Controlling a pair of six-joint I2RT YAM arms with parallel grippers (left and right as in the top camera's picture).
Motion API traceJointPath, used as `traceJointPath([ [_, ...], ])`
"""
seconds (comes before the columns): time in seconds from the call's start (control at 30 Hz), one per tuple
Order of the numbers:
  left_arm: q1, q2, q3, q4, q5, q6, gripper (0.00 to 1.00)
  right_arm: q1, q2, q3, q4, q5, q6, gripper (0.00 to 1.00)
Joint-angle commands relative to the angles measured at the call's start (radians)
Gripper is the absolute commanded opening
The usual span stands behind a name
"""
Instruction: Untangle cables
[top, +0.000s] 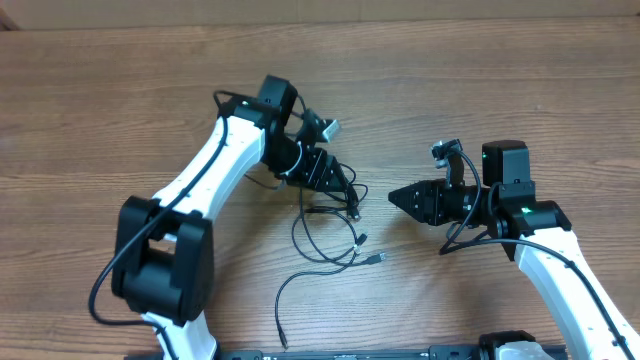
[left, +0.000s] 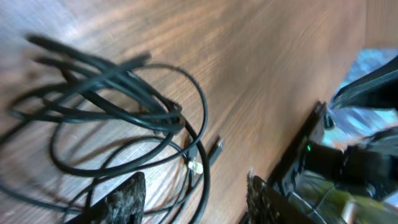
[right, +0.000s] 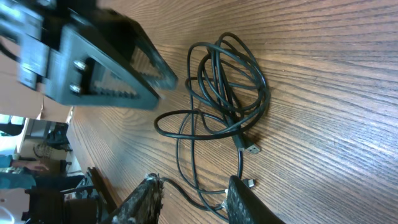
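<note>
Wood table (top: 100, 80) — tangled cables (top: 325, 235) near L & R jaws, both parted.

I seem to be in a robotics lab: my left arm (top: 200, 165) and right arm (top: 575, 285), white and black, stand at the near edge of a plain wood-grain table (top: 100, 90), and beyond its edge lies a blurred, cluttered room (right: 25, 140).

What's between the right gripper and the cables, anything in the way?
Nothing visible. Only bare table lies between the right gripper and the cables. The left gripper sits at the tangle's upper edge in the overhead view, beside that path rather than across it.
</note>
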Motion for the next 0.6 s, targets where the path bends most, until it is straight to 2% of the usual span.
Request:
traceJointPath([
  [0.0,-0.023,-0.106,0.052,0.021,-0.101,-0.148,0.52,-0.002,0.003,0.001,0.005,0.016,-0.001,0.32],
  [0.13,-0.048,-0.104,0.046,0.022,-0.177,-0.378,0.47,-0.002,0.003,0.001,0.003,0.08,0.003,0.29],
  [0.33,-0.11,-0.062,0.039,0.024,-0.229,-0.518,0.47,-0.002,0.003,0.001,-0.018,0.237,0.105,0.29],
  [0.43,-0.145,-0.036,0.039,0.018,-0.312,-0.614,0.47,-0.002,0.003,0.001,-0.019,0.242,0.105,0.29],
  [0.57,-0.177,0.008,0.036,0.016,-0.335,-0.747,0.47,-0.002,0.003,0.001,-0.033,0.243,0.105,0.29],
])
